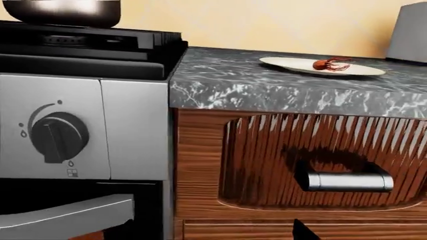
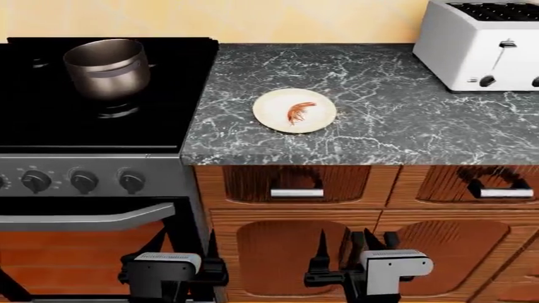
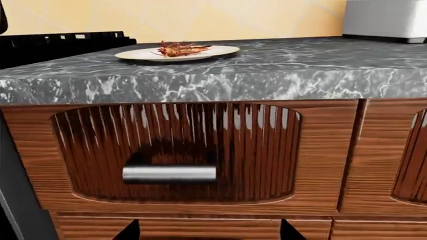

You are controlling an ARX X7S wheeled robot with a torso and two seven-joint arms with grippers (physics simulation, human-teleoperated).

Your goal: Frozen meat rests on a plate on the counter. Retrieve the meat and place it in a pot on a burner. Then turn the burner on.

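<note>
The small reddish frozen meat [image 2: 298,112] lies on the cream plate [image 2: 271,117] in the middle of the dark marble counter [image 2: 387,120]. The steel pot [image 2: 107,66] stands on a back burner [image 2: 118,112] of the black stovetop, to the left. Both grippers hang low in front of the cabinets, well below counter height. My left gripper [image 2: 185,243] is open before the oven's right edge. My right gripper [image 2: 345,243] is open below the plate's drawer. The wrist views also show the meat [image 1: 331,64] [image 3: 180,48] on the plate [image 1: 287,63] [image 3: 137,54], and nothing sits between the jaws.
A white toaster [image 2: 480,44] stands at the counter's back right. Burner knobs [image 2: 84,181] line the stove front above the oven handle [image 2: 84,221]. Wooden drawers with steel handles [image 2: 296,192] sit under the counter. One knob [image 1: 59,136] shows close in the left wrist view.
</note>
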